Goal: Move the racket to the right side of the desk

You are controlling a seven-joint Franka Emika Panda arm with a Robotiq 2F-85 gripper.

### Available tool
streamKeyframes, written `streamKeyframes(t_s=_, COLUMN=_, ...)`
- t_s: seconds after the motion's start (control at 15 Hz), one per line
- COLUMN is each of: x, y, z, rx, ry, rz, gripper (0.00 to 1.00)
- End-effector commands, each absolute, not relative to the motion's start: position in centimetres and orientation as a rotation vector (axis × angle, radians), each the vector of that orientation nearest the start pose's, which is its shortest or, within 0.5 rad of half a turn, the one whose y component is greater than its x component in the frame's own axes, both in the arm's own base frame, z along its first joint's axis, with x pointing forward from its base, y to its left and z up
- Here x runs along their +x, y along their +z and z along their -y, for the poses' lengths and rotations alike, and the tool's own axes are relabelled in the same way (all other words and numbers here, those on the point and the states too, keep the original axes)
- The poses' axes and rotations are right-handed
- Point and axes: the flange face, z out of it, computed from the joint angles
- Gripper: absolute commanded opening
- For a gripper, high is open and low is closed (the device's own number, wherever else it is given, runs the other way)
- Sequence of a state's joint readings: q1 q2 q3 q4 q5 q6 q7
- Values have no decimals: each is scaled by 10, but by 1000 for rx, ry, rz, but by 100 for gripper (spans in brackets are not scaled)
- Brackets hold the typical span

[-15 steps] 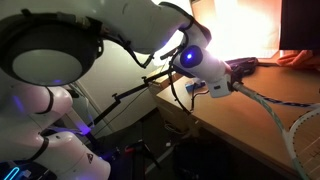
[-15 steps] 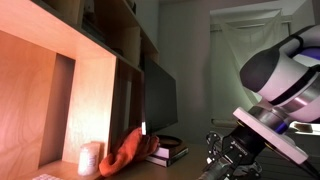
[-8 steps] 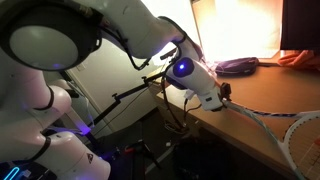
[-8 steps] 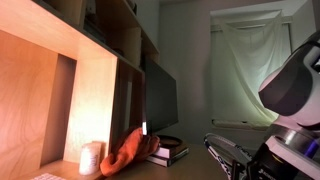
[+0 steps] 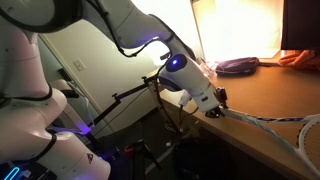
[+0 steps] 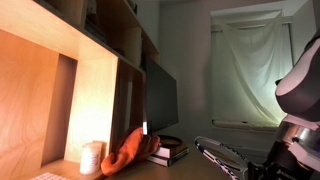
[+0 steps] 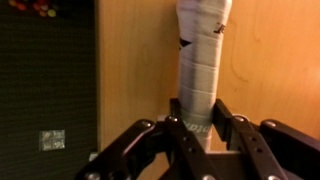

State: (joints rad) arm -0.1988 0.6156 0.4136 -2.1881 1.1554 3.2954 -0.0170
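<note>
My gripper [image 7: 198, 118] is shut on the racket's white-taped handle [image 7: 200, 55], which runs up the wrist view over the wooden desk [image 7: 270, 60]. In an exterior view the gripper [image 5: 216, 101] holds the racket [image 5: 268, 121] at the desk's near edge, the shaft running right toward the strung head [image 5: 308, 136] at the frame's edge. In an exterior view the racket head [image 6: 222, 158] hovers low over the desk in front of my arm [image 6: 295, 130].
A dark flat object [image 5: 237, 66] and an orange cloth [image 5: 298, 58] lie at the back of the desk. An orange cloth [image 6: 130, 152], stacked books [image 6: 166, 152], a white cylinder [image 6: 91, 158] and a dark monitor [image 6: 160, 100] stand by wooden shelves [image 6: 60, 90].
My arm has carried the racket lower and toward the desk's front edge; the head has slid further right out of frame. The grip on the handle has stayed shut.
</note>
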Motion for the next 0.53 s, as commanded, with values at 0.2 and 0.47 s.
streamKeyframes(t_s=0.2, x=523, y=157, z=28, rx=-2431, ry=-472, rz=-1467, gripper=11)
streamKeyframes(t_s=0.47, x=516, y=165, z=58, rx=-2422, ry=-521, rz=-1546, gripper=11)
